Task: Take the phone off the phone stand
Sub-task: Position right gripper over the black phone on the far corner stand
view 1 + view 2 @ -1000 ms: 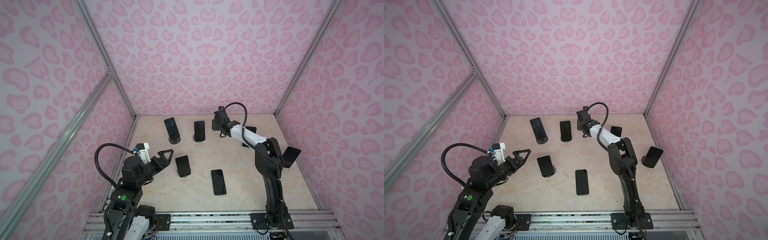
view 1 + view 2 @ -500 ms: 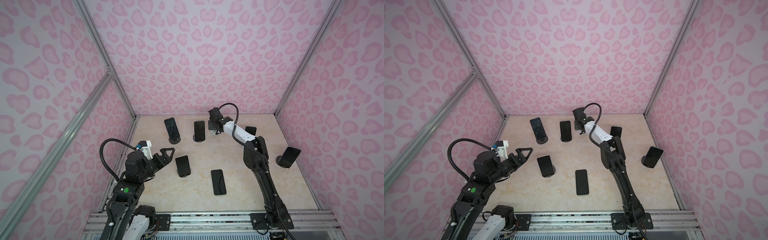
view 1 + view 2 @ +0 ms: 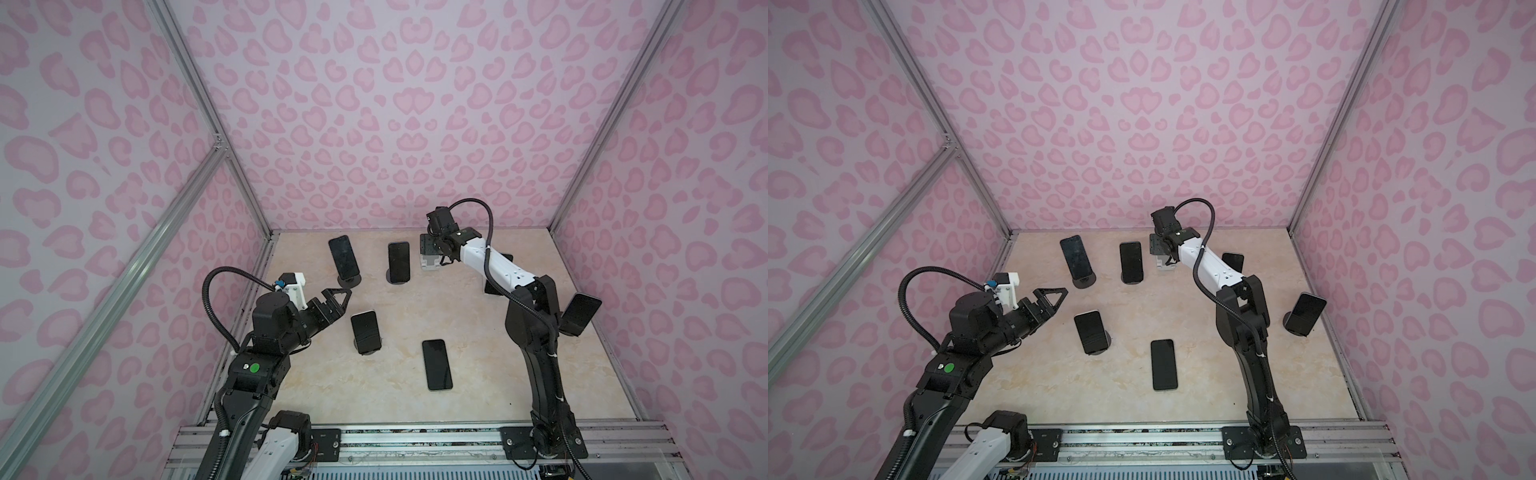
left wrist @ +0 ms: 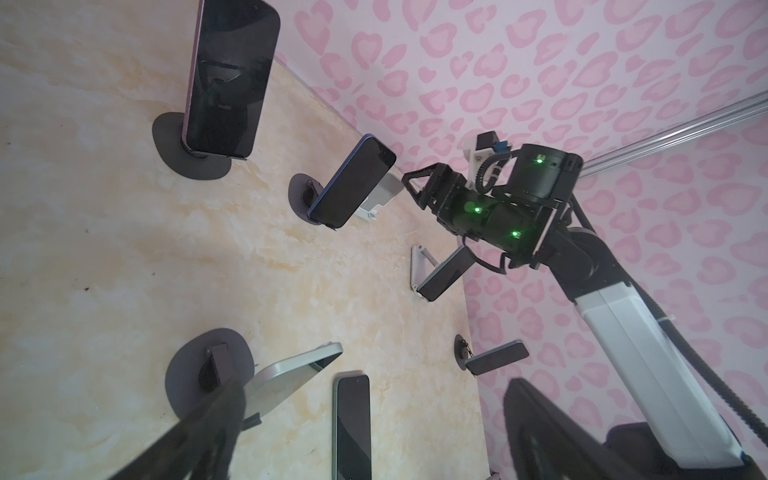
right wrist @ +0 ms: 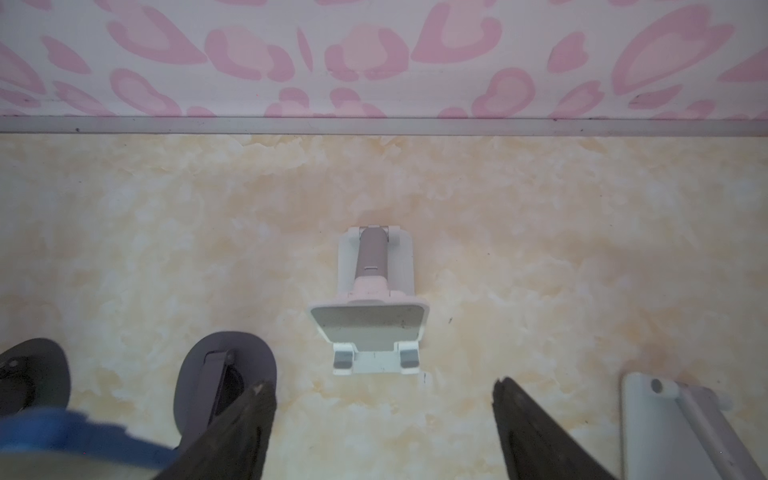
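Several dark phones lean on stands in both top views. The nearest to my left gripper is a phone on a round dark stand; the gripper hangs open just up and left of it, touching nothing. The left wrist view shows that phone's silver back beside one finger. My right gripper is open at the back over an empty white stand. In the right wrist view that stand lies ahead of the spread fingers, with nothing between them.
One phone lies flat on the marble floor. More phones stand at the back left, back middle, right edge and behind the right arm. Pink patterned walls close in on three sides.
The right arm's elbow swung left, then back right, while its gripper stayed over the white stand. The left arm leaned forward slightly; its gripper stayed open.
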### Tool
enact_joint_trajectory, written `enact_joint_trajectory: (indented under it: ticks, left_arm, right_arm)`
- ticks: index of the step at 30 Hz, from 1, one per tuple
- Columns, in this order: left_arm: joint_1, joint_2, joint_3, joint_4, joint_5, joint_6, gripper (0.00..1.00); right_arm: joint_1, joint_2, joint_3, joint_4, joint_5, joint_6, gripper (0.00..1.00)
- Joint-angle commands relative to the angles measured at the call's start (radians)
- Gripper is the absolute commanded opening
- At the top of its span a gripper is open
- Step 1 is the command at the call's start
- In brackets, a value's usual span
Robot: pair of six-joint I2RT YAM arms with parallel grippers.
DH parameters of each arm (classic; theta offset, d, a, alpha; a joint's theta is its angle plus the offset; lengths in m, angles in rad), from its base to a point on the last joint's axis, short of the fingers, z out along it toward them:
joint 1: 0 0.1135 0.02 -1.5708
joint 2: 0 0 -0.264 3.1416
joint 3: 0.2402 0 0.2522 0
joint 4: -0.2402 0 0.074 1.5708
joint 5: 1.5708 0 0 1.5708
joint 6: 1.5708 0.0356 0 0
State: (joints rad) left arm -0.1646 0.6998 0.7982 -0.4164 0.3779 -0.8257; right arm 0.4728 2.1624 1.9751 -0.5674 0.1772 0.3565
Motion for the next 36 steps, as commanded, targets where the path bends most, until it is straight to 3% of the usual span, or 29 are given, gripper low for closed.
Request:
enact_joint_trajectory:
  ticks: [1,7,13,19,23,26,31,36]
  left_arm:
    - [0.0,-0.023,-0.012,0.036,0.007,0.006,1.0]
    - [0.0,-0.092,-0.093,0.154,0.079,-0.066,0.98]
    - [-0.013,-0.169,-0.12,0.234,0.092,-0.092,0.98]
    - [-0.072,-0.117,-0.127,0.31,0.067,-0.118,0.98]
    - [-0.224,-0.024,-0.137,0.374,0.02,-0.152,0.99]
    - [-0.315,0.055,-0.036,0.306,0.023,-0.079,0.98]
    - [-0.342,0.028,0.004,0.312,-0.054,-0.042,1.0]
    - [-0.343,0.034,0.014,0.294,-0.041,-0.031,1.0]
  right_arm:
    - [-0.002,-0.137,-0.14,0.069,0.012,0.013,0.83]
    - [-0.028,-0.61,-0.727,0.374,0.038,0.065,0.89]
    - [-0.132,-0.789,-0.865,0.27,0.073,0.042,0.92]
    - [-0.236,-0.702,-0.807,0.176,0.027,-0.023,0.96]
    - [-0.289,-0.637,-0.766,0.199,0.017,-0.037,0.98]
    - [-0.322,-0.569,-0.698,0.182,0.002,-0.048,0.99]
    - [-0.361,-0.454,-0.586,0.136,-0.085,-0.073,0.99]
    - [-0.371,-0.391,-0.528,0.107,-0.14,-0.089,0.99]
